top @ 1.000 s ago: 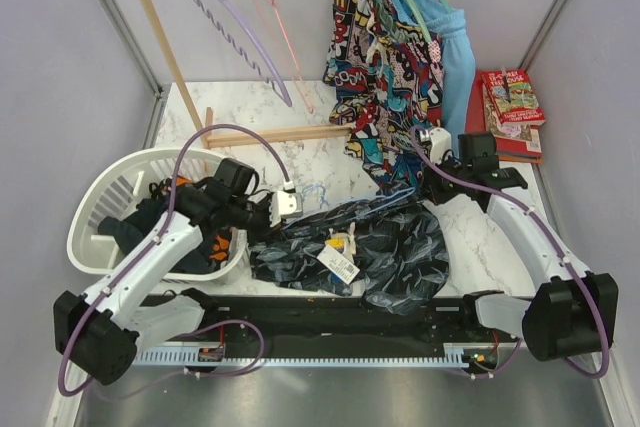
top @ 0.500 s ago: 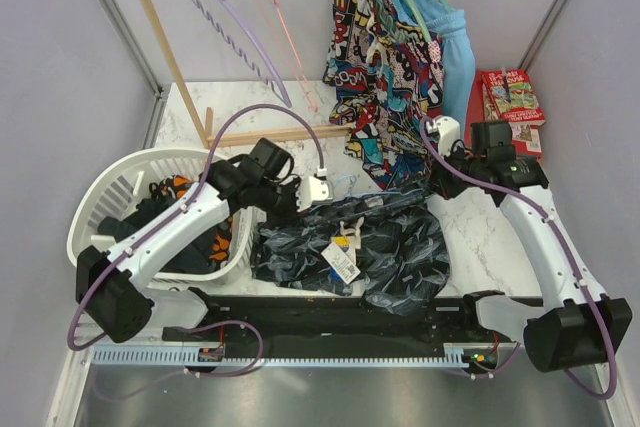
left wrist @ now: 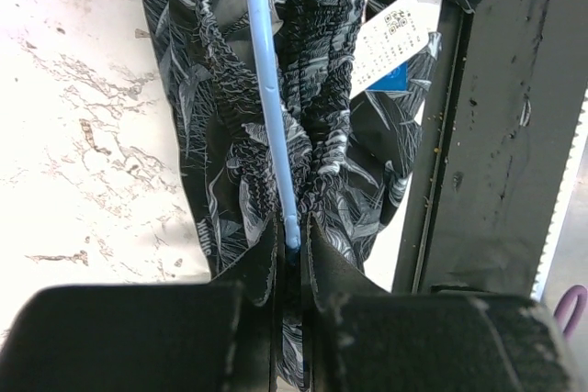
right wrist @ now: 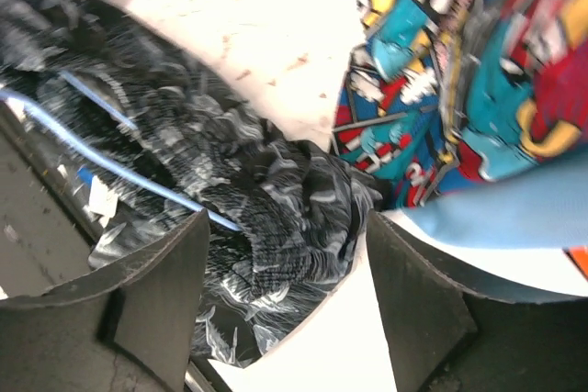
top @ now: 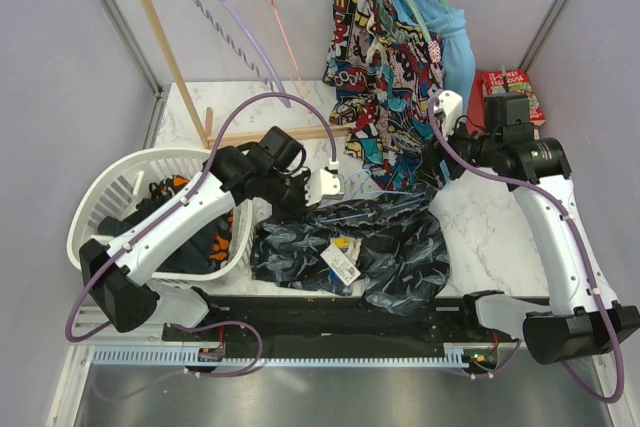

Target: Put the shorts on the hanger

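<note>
The dark leaf-print shorts (top: 385,242) lie crumpled on the marble table near the front, their white tag (top: 340,265) facing up. The thin pale-blue hanger (top: 362,187) runs into the waistband at the shorts' far edge. In the left wrist view my left gripper (left wrist: 292,227) is shut on the end of the hanger (left wrist: 265,71), right over the gathered waistband (left wrist: 317,135). My right gripper (right wrist: 287,222) hangs open above the right end of the shorts (right wrist: 276,181) and holds nothing. The hanger wire (right wrist: 119,167) shows against the cloth there.
A white laundry basket (top: 100,209) with clothes stands at the left. On the back rail hang a comic-print garment (top: 385,57), a light-blue garment (top: 458,52), a lavender hanger (top: 235,37) and a pink hanger (top: 278,22). Books (top: 510,97) lie at the back right.
My right gripper has opened, let go of the shorts and moved up. My left gripper has carried the hanger to the right along the shorts' far edge.
</note>
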Controlling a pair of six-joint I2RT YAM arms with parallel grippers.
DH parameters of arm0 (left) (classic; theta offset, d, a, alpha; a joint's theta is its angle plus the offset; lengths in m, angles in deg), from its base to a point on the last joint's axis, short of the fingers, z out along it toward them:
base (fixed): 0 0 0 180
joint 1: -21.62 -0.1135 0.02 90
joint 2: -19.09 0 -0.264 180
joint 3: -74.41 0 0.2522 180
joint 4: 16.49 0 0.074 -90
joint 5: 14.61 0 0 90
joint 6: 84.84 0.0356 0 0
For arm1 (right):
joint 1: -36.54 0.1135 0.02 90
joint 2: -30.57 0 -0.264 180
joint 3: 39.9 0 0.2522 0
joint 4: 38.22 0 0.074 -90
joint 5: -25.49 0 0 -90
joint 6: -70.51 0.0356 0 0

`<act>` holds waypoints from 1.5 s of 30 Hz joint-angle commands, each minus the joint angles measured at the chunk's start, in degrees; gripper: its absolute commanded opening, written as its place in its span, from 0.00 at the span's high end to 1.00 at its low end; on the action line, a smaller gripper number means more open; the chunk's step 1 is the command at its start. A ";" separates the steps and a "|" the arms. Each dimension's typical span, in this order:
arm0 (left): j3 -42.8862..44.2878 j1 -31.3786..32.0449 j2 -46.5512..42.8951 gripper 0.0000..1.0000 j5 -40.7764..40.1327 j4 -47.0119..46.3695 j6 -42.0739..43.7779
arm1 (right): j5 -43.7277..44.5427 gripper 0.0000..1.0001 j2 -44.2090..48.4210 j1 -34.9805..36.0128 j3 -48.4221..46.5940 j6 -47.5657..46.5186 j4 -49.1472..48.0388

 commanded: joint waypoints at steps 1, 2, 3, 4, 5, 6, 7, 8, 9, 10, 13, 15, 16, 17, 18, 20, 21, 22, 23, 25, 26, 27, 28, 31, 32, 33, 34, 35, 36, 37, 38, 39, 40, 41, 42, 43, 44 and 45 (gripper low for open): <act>2.84 0.21 -1.13 0.98 2.98 0.29 -1.55 | -8.20 0.23 0.29 2.07 -2.87 -7.12 3.16; 2.75 0.21 -1.31 0.98 4.03 0.29 -1.46 | -9.86 0.23 0.29 3.90 -3.05 -7.65 3.08; 2.84 0.21 -1.57 0.98 4.48 0.20 -1.37 | -10.83 0.23 0.37 4.53 -2.96 -8.18 2.64; 3.10 0.21 -1.57 0.98 4.92 0.29 -1.29 | -11.63 0.23 0.98 6.02 -1.92 -8.27 0.90; 3.19 0.21 -1.57 0.98 5.36 0.12 -1.29 | -12.50 0.23 1.34 6.81 -1.21 -8.53 -0.08; 3.37 0.21 -1.75 0.98 5.54 0.20 -1.11 | -12.86 0.23 1.51 7.87 -0.60 -8.97 -0.70; 3.63 0.21 -1.84 0.98 5.80 0.29 -0.85 | -13.12 0.24 1.78 10.14 0.71 -9.76 -1.84; 3.63 0.21 -2.01 0.98 6.67 0.03 -0.85 | -13.13 0.26 1.69 11.21 1.25 -9.77 -2.37; 3.63 0.21 -2.19 0.98 7.03 0.20 -0.76 | -13.04 0.27 1.69 12.35 1.95 -9.33 -3.16; 3.37 0.13 -2.36 0.98 7.47 0.11 -0.58 | -12.95 0.27 1.52 14.10 3.26 -8.11 -5.34; 3.37 0.13 -2.36 0.98 8.17 0.11 -0.41 | -12.43 0.27 -0.14 17.35 4.24 -7.13 -8.25; 3.80 0.13 -2.28 0.98 8.00 0.20 -0.58 | -11.81 0.27 -1.20 18.77 3.81 -7.04 -8.53; 3.89 0.21 -2.28 0.98 7.91 0.20 -0.84 | -11.29 0.30 -1.99 20.08 3.20 -7.13 -8.53; 3.98 0.21 -2.28 0.98 8.08 0.11 -0.85 | -10.76 0.33 -2.35 20.61 3.10 -6.78 -8.87; 3.98 0.21 -2.36 0.98 8.17 0.20 -1.02 | -9.97 0.39 -2.79 21.23 3.19 -6.60 -9.49; 3.81 0.21 -2.80 0.98 8.61 0.20 -1.11 | -7.25 0.67 -3.14 22.55 3.19 -6.69 -9.67; 3.63 0.21 -2.98 0.98 8.70 0.29 -1.11 | -6.63 0.81 -3.32 22.64 3.19 -6.60 -9.76; 3.46 0.21 -3.33 0.98 8.70 0.46 -1.20 | -6.01 0.99 -3.23 22.64 2.93 -6.43 -9.58; 3.45 0.21 -3.85 0.98 8.61 0.99 -1.28 | -4.79 1.00 -2.97 22.55 2.84 -6.34 -9.58; 4.07 -0.05 -4.21 0.94 9.40 4.05 -0.15 | -4.51 1.00 -1.57 22.38 2.84 -6.43 -9.23; 4.33 -0.31 -4.39 0.90 10.27 4.94 0.29 | -4.86 1.00 -1.04 22.29 2.84 -6.25 -9.14; 4.33 -0.66 -4.82 0.86 10.54 5.91 0.64 | -4.95 1.00 -0.42 22.20 2.84 -6.34 -9.14; 4.25 -1.80 -5.09 0.82 10.98 6.78 1.34 | -5.04 1.00 0.54 22.03 2.49 -6.16 -8.97; 4.25 -5.57 -6.32 0.74 13.18 9.07 2.40 | -5.22 1.00 1.69 21.33 1.44 -6.69 -7.30; 4.25 -6.63 -6.58 0.72 13.88 9.86 2.75 | -5.39 1.00 1.87 21.15 1.08 -7.04 -6.77; 4.33 -7.51 -7.02 0.71 14.06 10.13 3.63 | -5.31 1.00 2.04 21.15 0.30 -7.30 -5.64; 4.33 -8.83 -7.28 0.70 13.80 10.39 4.07 | -5.30 1.00 2.13 20.97 -0.06 -7.57 -5.10; 4.25 -9.45 -7.37 0.70 13.19 10.57 4.34 | -5.22 1.00 2.13 20.97 -0.58 -7.65 -4.66; 4.25 -10.06 -7.46 0.70 12.92 10.83 4.86 | -5.13 1.00 2.13 20.88 -1.63 -7.83 -3.44; 4.33 -11.29 -7.64 0.70 13.01 11.01 5.39 | -5.04 1.00 2.22 20.71 -2.17 -8.61 -2.73; 4.86 -11.82 -7.73 0.70 13.10 11.45 5.66 | -4.78 1.00 2.13 20.80 -2.78 -8.80 -2.03; 5.12 -12.35 -7.81 0.63 13.36 11.28 6.09 | -4.17 1.00 2.13 20.80 -3.66 -8.71 -1.50; 5.47 -12.70 -7.99 0.59 13.88 11.28 6.18 | -4.08 1.00 2.13 20.71 -4.10 -8.71 -1.15; 6.69 -12.71 -7.90 0.54 14.32 11.28 6.19 | -3.99 1.00 2.13 20.71 -4.54 -8.45 -0.97; 7.40 -12.79 -8.08 0.43 14.94 10.84 5.40 | -3.81 1.00 1.87 20.71 -5.59 -8.01 -0.88; 8.19 -12.79 -8.17 0.38 16.07 10.14 4.35 | -2.94 1.00 1.69 20.71 -6.21 -7.57 -0.88; 10.12 -12.71 -8.25 0.35 16.69 9.52 2.43 | -1.97 1.00 1.00 20.71 -7.52 -6.35 -0.44; 11.18 -12.71 -8.34 0.31 17.13 8.39 1.45 | -0.92 1.00 0.55 20.71 -8.40 -5.90 -0.01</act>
